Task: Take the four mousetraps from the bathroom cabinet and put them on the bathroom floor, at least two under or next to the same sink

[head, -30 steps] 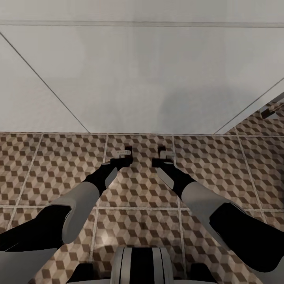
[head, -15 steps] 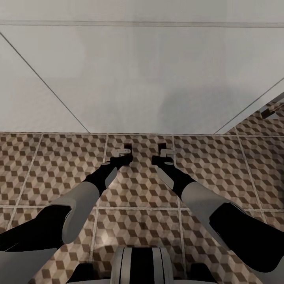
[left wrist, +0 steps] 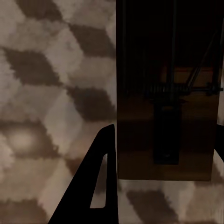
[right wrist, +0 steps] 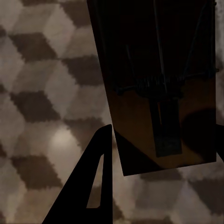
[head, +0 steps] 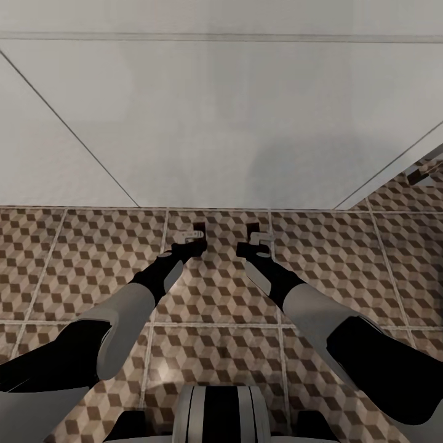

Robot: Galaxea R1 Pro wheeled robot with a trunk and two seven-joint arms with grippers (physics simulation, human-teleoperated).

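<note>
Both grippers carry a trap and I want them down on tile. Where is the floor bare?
Bare bathroom floor lies outside the left gripper, and more outside the right gripper toward the tiles at the wall foot. The strip between the two held mousetraps is tight.

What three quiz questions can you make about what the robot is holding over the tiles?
1. True or false: the left gripper and the right gripper each have a dark brown mousetrap between their jaws.
2. Which surface lies beneath both arms? A) grey shower tiles B) cube-pattern bathroom floor C) a wooden drawer
3. Fill in: ahead of the grippers, where the floor ends, stands a plain white ____.

Key
1. True: the left wrist view shows one mousetrap, the right wrist view shows the other mousetrap.
2. B
3. panel; what it belongs to cannot be told.
</note>
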